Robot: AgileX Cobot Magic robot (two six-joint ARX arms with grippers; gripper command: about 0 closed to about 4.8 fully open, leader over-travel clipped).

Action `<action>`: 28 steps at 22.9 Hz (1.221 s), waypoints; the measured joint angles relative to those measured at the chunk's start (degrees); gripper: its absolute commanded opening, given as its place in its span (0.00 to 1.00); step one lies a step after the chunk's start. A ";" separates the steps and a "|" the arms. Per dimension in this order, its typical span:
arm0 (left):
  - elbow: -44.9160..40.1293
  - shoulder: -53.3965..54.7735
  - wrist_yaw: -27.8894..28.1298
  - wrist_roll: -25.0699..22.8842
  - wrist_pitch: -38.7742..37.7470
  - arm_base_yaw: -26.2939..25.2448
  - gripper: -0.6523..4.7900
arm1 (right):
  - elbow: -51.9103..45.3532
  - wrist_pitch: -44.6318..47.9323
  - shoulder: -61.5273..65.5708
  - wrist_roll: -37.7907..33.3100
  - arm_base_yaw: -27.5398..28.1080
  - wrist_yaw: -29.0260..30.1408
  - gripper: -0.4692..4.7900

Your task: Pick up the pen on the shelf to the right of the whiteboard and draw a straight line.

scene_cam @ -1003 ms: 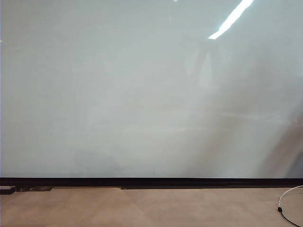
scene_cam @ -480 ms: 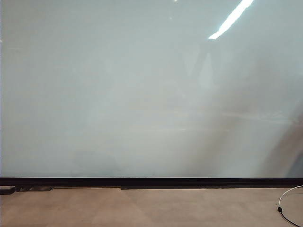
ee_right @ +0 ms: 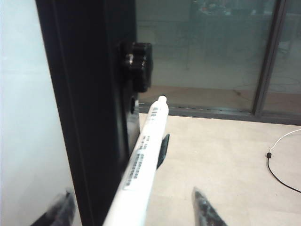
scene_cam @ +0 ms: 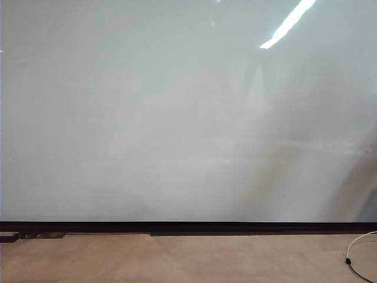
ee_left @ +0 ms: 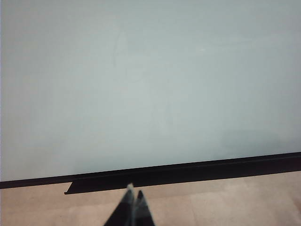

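The whiteboard fills the exterior view, pale and glossy, with a black strip along its lower edge; no straight line is in view on it. Neither gripper shows in that view. In the right wrist view the pen, a slim white barrel with printed labels, runs beside the board's black side frame. My right gripper is open, one finger on each side of the pen with gaps between. The shelf under the pen is hidden. My left gripper is shut and empty, pointing at the board's lower edge.
A black knob juts from the side frame just beyond the pen's tip. A small black clip sits beside the barrel. A white cable with a black end lies on the tan floor. Glass doors stand behind.
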State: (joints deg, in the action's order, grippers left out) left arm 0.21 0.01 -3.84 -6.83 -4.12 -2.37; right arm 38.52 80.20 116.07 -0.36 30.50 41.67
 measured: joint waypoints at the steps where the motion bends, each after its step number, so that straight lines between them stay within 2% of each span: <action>1: 0.00 0.00 0.00 0.00 0.00 0.00 0.11 | 0.00 0.00 -0.02 -0.15 0.00 -0.13 0.70; 3: 0.00 0.00 0.00 0.00 0.00 0.00 0.11 | 0.02 0.00 -0.07 -0.68 0.00 -0.63 0.66; 21: 0.00 0.00 0.00 0.00 0.00 0.00 0.11 | 0.90 0.02 -0.39 -2.12 -0.11 -0.87 0.66; 22: 0.00 0.00 0.00 0.00 0.00 0.00 0.11 | 0.90 0.02 -0.39 -2.21 -0.11 -0.87 0.64; 26: 0.00 0.00 0.00 0.00 0.00 0.00 0.11 | 0.90 0.02 -0.39 -2.38 -0.17 -0.37 0.49; 28: 0.00 0.00 0.00 0.00 0.00 0.00 0.11 | 0.87 0.02 -0.39 -2.38 -0.20 0.44 0.49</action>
State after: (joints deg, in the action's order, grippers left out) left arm 0.21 0.01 -3.84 -6.83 -4.12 -2.37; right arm 39.40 80.23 115.68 -2.74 30.30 42.11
